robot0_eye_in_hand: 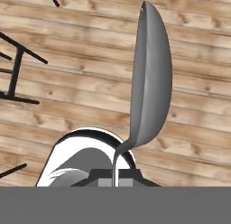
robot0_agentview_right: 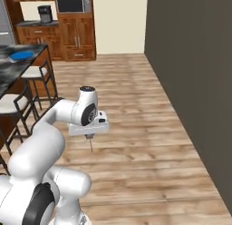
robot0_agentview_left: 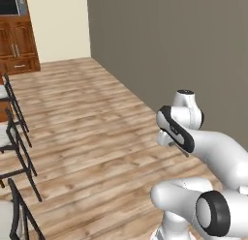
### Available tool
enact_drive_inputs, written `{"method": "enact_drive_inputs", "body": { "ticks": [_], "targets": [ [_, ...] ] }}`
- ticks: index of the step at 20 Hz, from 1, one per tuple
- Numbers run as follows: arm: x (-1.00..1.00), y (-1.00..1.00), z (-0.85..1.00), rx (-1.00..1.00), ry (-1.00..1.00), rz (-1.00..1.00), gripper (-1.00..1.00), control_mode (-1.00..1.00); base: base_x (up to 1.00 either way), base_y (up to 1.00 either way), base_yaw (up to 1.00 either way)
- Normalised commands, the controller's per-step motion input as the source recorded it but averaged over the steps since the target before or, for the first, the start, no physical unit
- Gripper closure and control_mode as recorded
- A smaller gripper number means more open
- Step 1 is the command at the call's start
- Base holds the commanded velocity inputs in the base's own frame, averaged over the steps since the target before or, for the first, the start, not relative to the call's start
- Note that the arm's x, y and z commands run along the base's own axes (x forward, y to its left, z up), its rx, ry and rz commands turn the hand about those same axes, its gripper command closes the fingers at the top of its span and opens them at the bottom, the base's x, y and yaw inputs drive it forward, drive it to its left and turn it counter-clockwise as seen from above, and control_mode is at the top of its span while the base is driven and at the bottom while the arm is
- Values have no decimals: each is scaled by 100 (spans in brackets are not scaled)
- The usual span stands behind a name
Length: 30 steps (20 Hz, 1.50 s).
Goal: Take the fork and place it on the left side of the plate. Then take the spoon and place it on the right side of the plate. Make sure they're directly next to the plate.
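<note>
Closest thing in the hand view is the spoon point(robot0_eye_in_hand: 151, 78), bowl sticking straight out away from the camera with its thin handle pinched down at the bottom, so the tool point(robot0_agentview_right: 89, 136) is clamped fully shut on the handle. In the right base view the spoon is a thin sliver hanging down below the tool, long axis pretty much vertical, over bare wood floor point(robot0_agentview_right: 136, 142). The plate point(robot0_agentview_right: 21, 56) is way off to the left and further back, sitting on the dark table point(robot0_agentview_right: 9, 76) by the stools point(robot0_agentview_right: 34, 73), well apart from the tool. So the whole next move hinges on swinging or driving left toward that table. Grey wall point(robot0_agentview_right: 190, 83) is on the right side, plenty of open floor in between, but the stools crowd the table edge. Can't make out the fork from here.
</note>
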Motion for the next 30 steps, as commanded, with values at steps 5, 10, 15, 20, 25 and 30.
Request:
{"method": "enact_drive_inputs", "body": {
  "ticks": [5, 10, 15, 20, 25, 30],
  "targets": [
    [0, 0, 0, 0, 0, 0, 100, 100, 100, -4, 11],
    [0, 0, 0, 0, 0, 0, 100, 100, 100, -1, 13],
    [0, 0, 0, 0, 0, 0, 100, 100, 100, 0, 16],
    [0, 0, 0, 0, 0, 0, 100, 100, 100, -2, 18],
    [0, 0, 0, 0, 0, 0, 100, 100, 100, -1, 18],
    [0, 0, 0, 0, 0, 0, 100, 100, 100, -1, 20]
  ]
}}
